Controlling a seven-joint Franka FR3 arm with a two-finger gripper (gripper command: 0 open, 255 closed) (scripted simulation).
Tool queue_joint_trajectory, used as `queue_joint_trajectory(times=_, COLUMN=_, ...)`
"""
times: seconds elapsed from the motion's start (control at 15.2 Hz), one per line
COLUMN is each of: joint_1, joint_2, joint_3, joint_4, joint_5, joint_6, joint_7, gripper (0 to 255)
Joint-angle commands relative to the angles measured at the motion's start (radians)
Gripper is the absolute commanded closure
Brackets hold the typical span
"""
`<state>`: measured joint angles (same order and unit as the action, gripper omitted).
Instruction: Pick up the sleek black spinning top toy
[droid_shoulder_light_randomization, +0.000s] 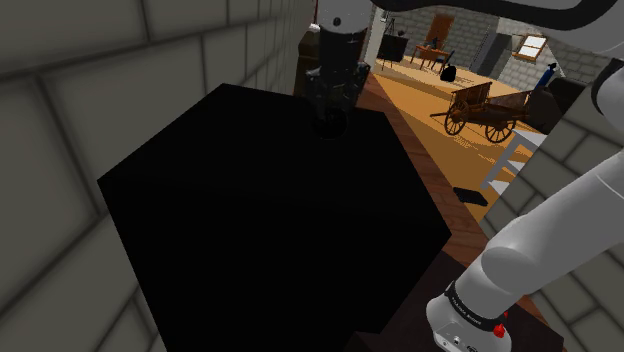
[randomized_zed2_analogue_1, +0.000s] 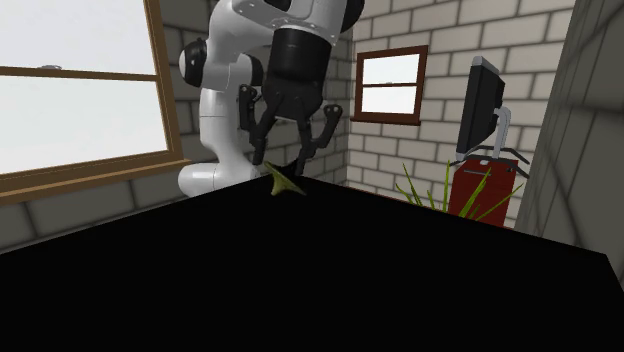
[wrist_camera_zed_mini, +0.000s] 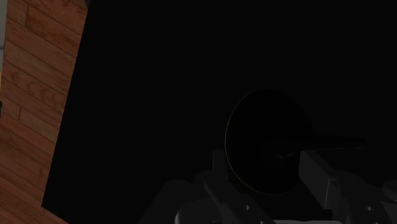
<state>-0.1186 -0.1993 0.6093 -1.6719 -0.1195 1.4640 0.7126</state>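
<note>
We record the gripper (randomized_zed2_analogue_1: 282, 160) spread wide over the black spinning top (wrist_camera_zed_mini: 266, 141) at the black table (randomized_zed2_analogue_1: 350, 270) far edge.

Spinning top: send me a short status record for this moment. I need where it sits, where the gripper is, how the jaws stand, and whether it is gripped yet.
top: dark disc with an olive edge, on the black table, near the far edge in the second exterior view
gripper: pointing down, directly over the top
jaws: open, one on each side of the top
contact: cannot tell; not clasped
lifted: no, the top appears to rest on the table
</note>
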Motion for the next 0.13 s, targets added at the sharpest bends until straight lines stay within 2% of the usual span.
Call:
queue_joint_trajectory(times=0.0, joint_1=-0.001, joint_2=0.009, joint_3=0.003, joint_4=0.028, joint_5=-0.005, joint_6=-0.02, joint_7=0.001, gripper=255)
queue_joint_trajectory(times=0.07, joint_1=-0.001, joint_2=0.009, joint_3=0.003, joint_4=0.028, joint_5=-0.005, joint_6=-0.02, joint_7=0.001, gripper=255)
